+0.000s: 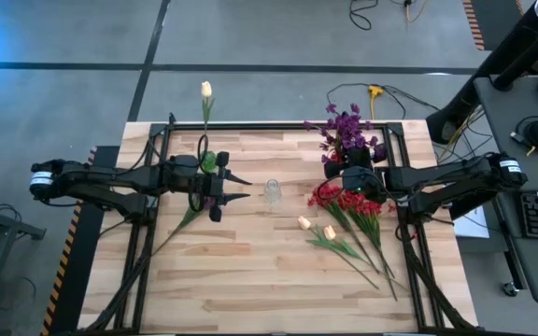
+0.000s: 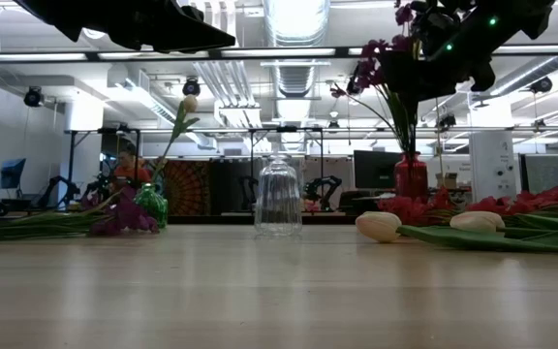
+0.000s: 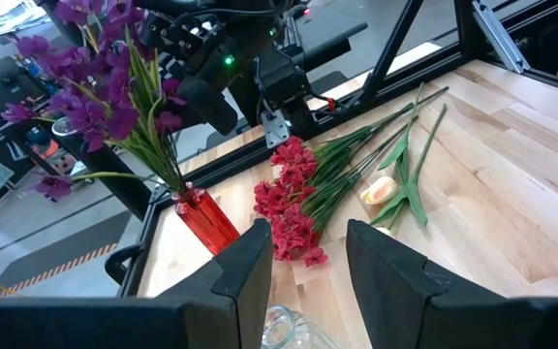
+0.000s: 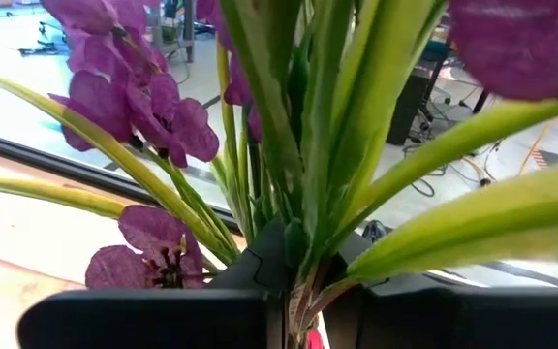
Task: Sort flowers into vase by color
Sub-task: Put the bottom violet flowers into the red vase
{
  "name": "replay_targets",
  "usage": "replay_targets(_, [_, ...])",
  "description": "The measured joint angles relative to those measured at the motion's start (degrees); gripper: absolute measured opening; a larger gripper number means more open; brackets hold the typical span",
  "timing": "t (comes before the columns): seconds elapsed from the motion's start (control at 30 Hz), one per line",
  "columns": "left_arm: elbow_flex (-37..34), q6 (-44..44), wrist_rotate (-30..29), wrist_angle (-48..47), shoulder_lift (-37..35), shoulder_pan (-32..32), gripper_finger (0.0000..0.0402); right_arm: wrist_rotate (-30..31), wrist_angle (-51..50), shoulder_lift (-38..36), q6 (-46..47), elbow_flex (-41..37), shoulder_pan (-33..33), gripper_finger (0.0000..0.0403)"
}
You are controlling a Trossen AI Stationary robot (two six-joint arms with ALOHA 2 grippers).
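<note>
Nearest the low camera lies bare wooden table (image 2: 260, 291); beyond it a clear glass vase (image 2: 278, 198) stands upright at mid-table, empty. To its right two cream-yellow tulip buds (image 2: 379, 226) lie on their sides, with the red blossom clusters (image 1: 344, 200) lying just behind them, stems fanned toward the front right corner. Left of the glass, a tulip (image 1: 205, 91) stands in a green vase (image 1: 209, 161) near the back edge, with loose stems (image 1: 171, 231) lying across the left half. The left gripper (image 1: 241, 187) hovers just left of the glass vase, fingers (image 3: 250, 267) apart and holding nothing. The right gripper (image 4: 294, 315) is clenched on the stems of the purple blossom clusters (image 1: 346, 128), which stand in a red vase (image 3: 204, 219) by the back right edge. The front strip of the table lies open.
</note>
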Motion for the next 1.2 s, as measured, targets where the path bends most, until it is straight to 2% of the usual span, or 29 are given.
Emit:
replay_targets(0.8, [0.0, 0.0, 0.0, 0.0, 0.0, 0.0, 0.0118, -1.1, 0.0, 0.0, 0.4, -0.5, 0.0, 0.0028])
replay_targets(1.2, [0.0, 0.0, 0.0, 0.0, 0.0, 0.0, 0.0118, -1.3, 0.0, 0.0, 4.5, -3.0, 0.0, 0.0028])
